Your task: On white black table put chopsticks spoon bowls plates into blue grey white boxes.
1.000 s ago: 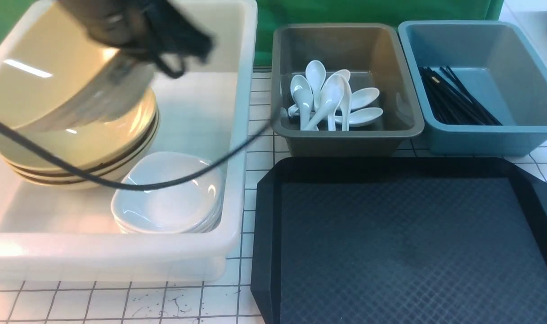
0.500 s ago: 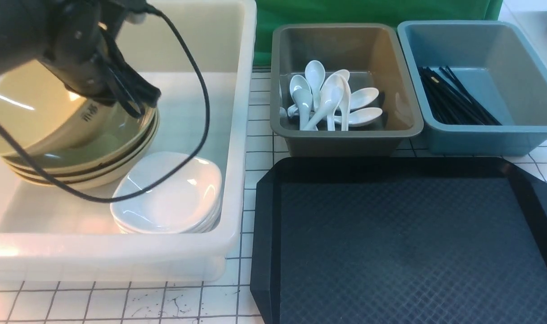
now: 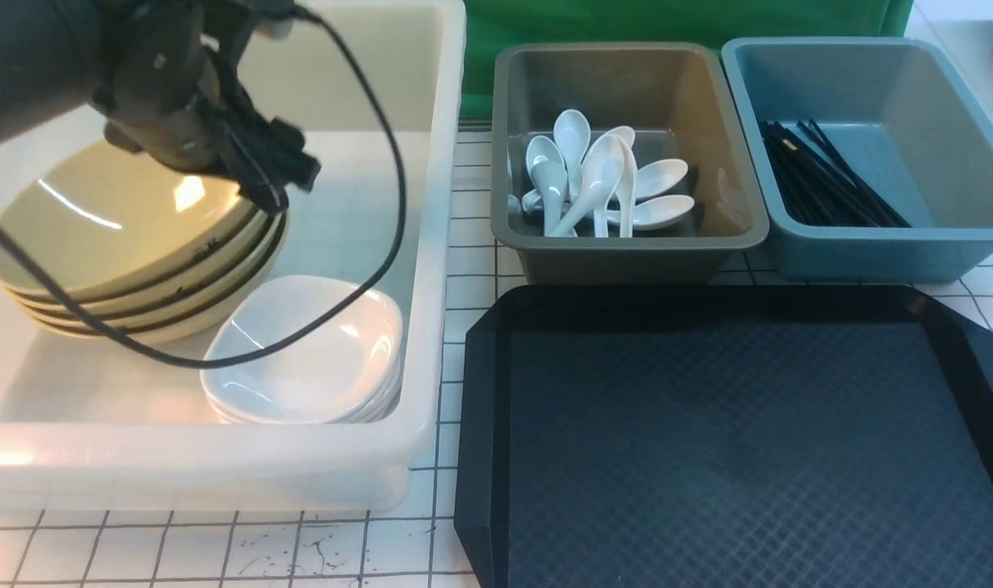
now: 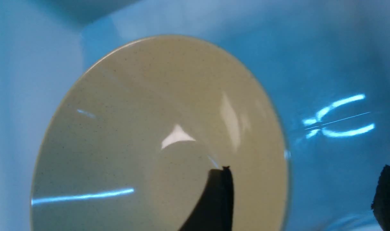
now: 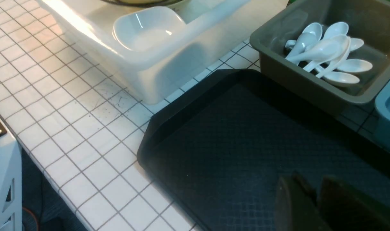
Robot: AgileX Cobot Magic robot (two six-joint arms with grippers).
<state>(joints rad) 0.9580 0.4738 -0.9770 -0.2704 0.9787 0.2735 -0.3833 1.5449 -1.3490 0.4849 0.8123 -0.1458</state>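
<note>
Now my left hand (image 3: 272, 175) hangs with its fingers wide apart just above the top bowl (image 3: 113, 220). That bowl sits nested on the other bowls (image 3: 178, 314) in the white tub (image 3: 441, 245), beside the small plates (image 3: 300, 359), so the big dishes share one box.

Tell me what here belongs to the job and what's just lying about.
Job: olive-tan bowls, white rounded-square dishes, white soup spoons, black chopsticks, translucent white tub, grey plastic bin, blue-teal plastic bin, black textured tray.
Lying about: nothing I can make out.
</note>
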